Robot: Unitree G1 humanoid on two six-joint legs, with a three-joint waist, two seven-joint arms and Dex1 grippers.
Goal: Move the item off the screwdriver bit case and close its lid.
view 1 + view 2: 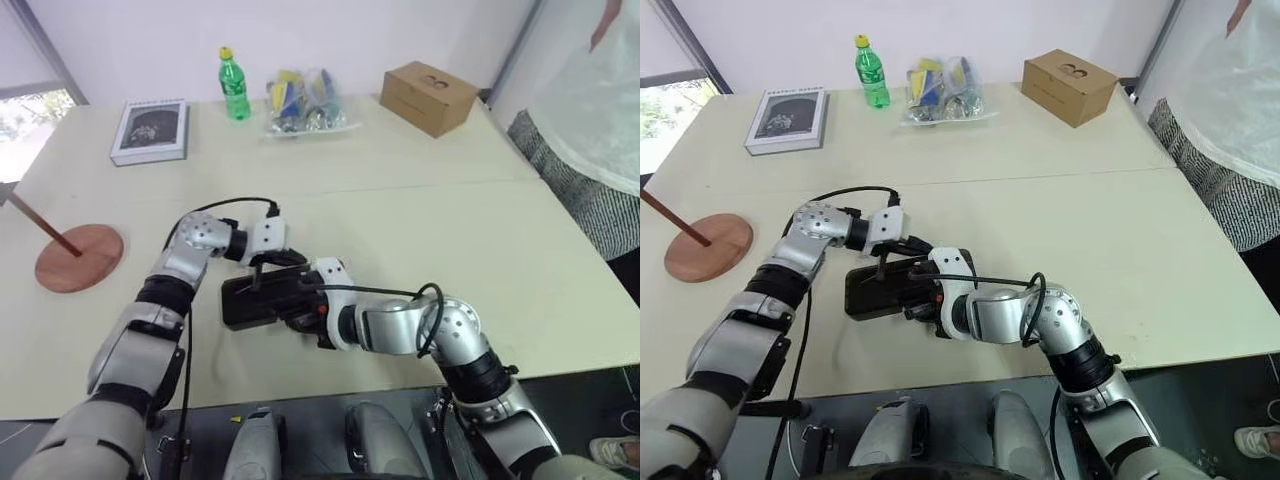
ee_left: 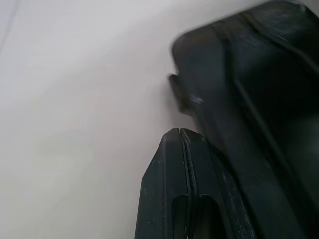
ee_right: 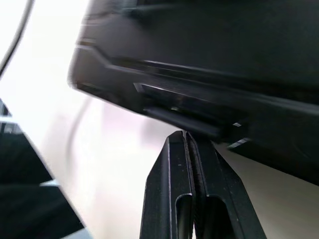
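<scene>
Left eye view has the screwdriver bit case [image 1: 262,300] sitting dark and flat on the table [image 1: 420,210], near the front edge, right between the two arms. It looks mostly shut, but I can't tell if the lid is fully latched. The item [image 1: 78,256], that reddish-brown wooden stand, is already off it, standing upright well to the left with its disc flat on the table and the stem poking up.

The left gripper [image 1: 262,262] is at the case's far edge, fingers pressed together with nothing between them; in the left wrist view the tips [image 2: 182,149] sit just beside the case's corner. The right gripper [image 1: 912,298] is over the case on the near side, also clamped shut and holding nothing. In its wrist view the closed tips [image 3: 189,144] point right at the case's long edge, close to what may be the latch.

What could go wrong, I'd guess: both are just pushing with closed fingers, so an off-centre shove could skid the case sideways instead of clicking it shut.

Further back: a book [image 1: 150,130], a green bottle [image 1: 234,84], a bag of stuff [image 1: 303,100], a cardboard box [image 1: 428,96], and a person [image 1: 590,110] at the right.
</scene>
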